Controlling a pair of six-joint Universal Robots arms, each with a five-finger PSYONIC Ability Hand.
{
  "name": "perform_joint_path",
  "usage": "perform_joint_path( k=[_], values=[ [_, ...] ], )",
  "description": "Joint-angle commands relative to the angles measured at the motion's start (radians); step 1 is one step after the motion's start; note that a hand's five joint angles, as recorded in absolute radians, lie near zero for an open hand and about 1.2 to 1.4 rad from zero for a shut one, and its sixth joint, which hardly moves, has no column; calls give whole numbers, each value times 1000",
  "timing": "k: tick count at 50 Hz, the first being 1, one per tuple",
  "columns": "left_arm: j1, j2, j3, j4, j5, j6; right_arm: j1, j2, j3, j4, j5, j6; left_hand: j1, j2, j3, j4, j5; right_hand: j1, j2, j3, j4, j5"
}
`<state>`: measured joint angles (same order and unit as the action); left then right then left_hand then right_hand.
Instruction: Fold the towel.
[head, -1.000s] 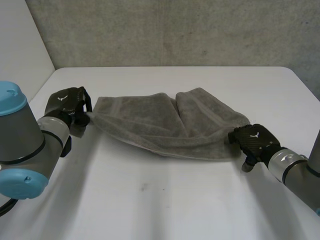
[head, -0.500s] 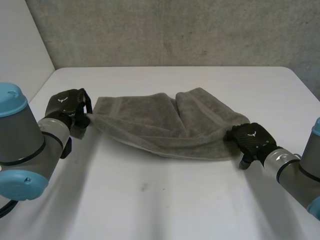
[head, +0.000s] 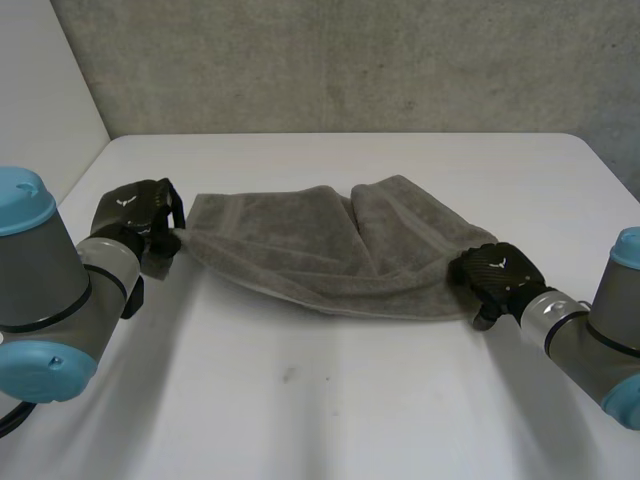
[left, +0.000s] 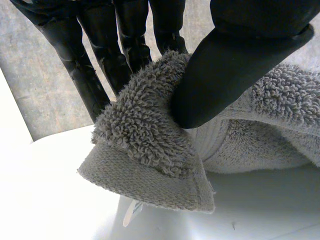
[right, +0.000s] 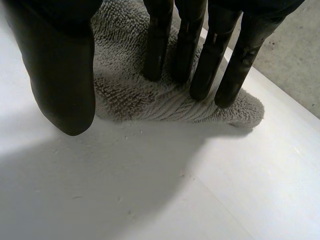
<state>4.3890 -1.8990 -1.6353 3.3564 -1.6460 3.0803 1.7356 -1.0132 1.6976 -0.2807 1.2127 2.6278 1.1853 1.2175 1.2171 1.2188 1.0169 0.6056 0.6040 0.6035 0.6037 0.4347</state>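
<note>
Spanning the middle of the white table (head: 300, 400), the grey terry towel (head: 330, 250) lies bunched in a long, sagging strip in the head view. One layer is lapped over another right of centre, and a flat woven band runs along the edge. The left hand (head: 140, 210) is at the towel's left end and touches the corner. The right hand (head: 495, 272) is at the right end, on top of that corner. A rough concrete wall (head: 350, 60) stands behind the table.

Left wrist view: the left hand (left: 235, 65) pinches the towel (left: 145, 135) corner, with the thumb pressed into the looped pile against the fingers (left: 75, 50) behind it. The corner is raised off the table (left: 50, 200) and droops below the thumb, showing thick terry loops and a flat hemmed border. A small white label (left: 131, 212) hangs under the hem.

Right wrist view: the right hand (right: 60, 75) is spread, not gripping. Its straight fingers (right: 210, 60) press their tips down on the rounded corner of the towel (right: 150, 100). The thumb is clear of the cloth, over bare table (right: 150, 190) just beside the towel's edge. This corner lies flat on the table, ribbed band under the fingertips, pile beyond them.
</note>
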Motion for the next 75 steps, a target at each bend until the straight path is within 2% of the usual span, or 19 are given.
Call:
perform_joint_path(
  k=[1, 24, 30, 32, 33, 34, 41, 46, 48, 51, 53, 56, 59, 61, 67, 69, 72, 73, 75],
  values=[
    [1, 0, 0, 0, 0, 0, 13, 13, -19, 0, 5, 0, 211, 179, 179, 178, 205, 25, 27, 27, 27, 22],
    [1, -3, 0, 2, 0, 0, 15, 25, -59, -3, 13, 60, 211, 179, 179, 178, 205, 293, 294, 295, 295, 289],
    [0, -5, 0, 2, 0, 0, 15, 25, -64, -15, 13, 61, 211, 179, 179, 178, 205, 442, 444, 444, 444, 439],
    [0, -3, 0, 0, 0, 0, 15, 25, -62, -26, 15, 63, 211, 179, 179, 178, 205, 629, 631, 631, 631, 625],
    [0, -5, 0, 0, 0, 0, 15, 25, -62, -26, 15, 63, 211, 179, 179, 178, 205, 630, 632, 632, 632, 627],
    [0, -5, 0, 0, 0, 0, 15, 25, -62, -26, 15, 63, 211, 179, 179, 178, 205, 778, 780, 781, 780, 775],
    [0, -2, -1, 0, 0, 0, 13, -1, -59, -21, 15, 67, 211, 179, 179, 178, 205, 791, 792, 793, 793, 787],
    [-11, 5, -1, 0, 2, 2, 5, -113, -55, -11, 15, 129, 211, 179, 179, 178, 205, 791, 792, 793, 793, 787],
    [-17, 12, -1, -5, 2, 3, 4, -223, -59, 12, 5, 194, 211, 179, 179, 178, 205, 791, 792, 793, 793, 787],
    [-23, 74, -5, -12, 2, 3, 2, -286, -69, 44, 2, 215, 211, 179, 179, 178, 205, 791, 792, 793, 793, 787],
    [-40, 150, -23, -12, 2, 3, 2, -413, -104, 144, -19, 228, 211, 179, 179, 178, 205, 791, 792, 793, 793, 787],
    [-49, 186, -31, -12, 3, 3, -5, -493, -163, 260, -60, 232, 211, 179, 179, 178, 205, 791, 792, 793, 793, 787],
    [-66, 256, -41, -12, 3, 2, -13, -518, -194, 316, -73, 225, 211, 179, 179, 178, 205, 791, 792, 793, 793, 787],
    [-75, 299, -55, -11, 5, 2, -31, -542, -249, 427, -91, 221, 211, 179, 179, 178, 205, 791, 792, 793, 793, 787],
    [-85, 294, -61, -9, 23, 2, -28, -492, -276, 509, -94, 202, 211, 179, 179, 178, 205, 791, 792, 793, 793, 787],
    [-86, 252, -58, -5, 28, 5, -18, -357, -286, 518, -81, 140, 211, 179, 179, 178, 205, 791, 792, 793, 793, 787],
    [-83, 180, -44, -9, 28, 6, 5, -225, -312, 523, -56, 59, 211, 179, 179, 178, 205, 791, 792, 793, 793, 787],
    [-83, 179, -44, -9, 28, 6, 5, -225, -312, 523, -56, 58, 211, 179, 179, 178, 205, 791, 792, 793, 793, 787],
    [-80, 150, -38, -11, 28, 8, 35, -107, -335, 522, -4, 14, 211, 179, 179, 178, 205, 731, 732, 733, 733, 727]
  ],
)
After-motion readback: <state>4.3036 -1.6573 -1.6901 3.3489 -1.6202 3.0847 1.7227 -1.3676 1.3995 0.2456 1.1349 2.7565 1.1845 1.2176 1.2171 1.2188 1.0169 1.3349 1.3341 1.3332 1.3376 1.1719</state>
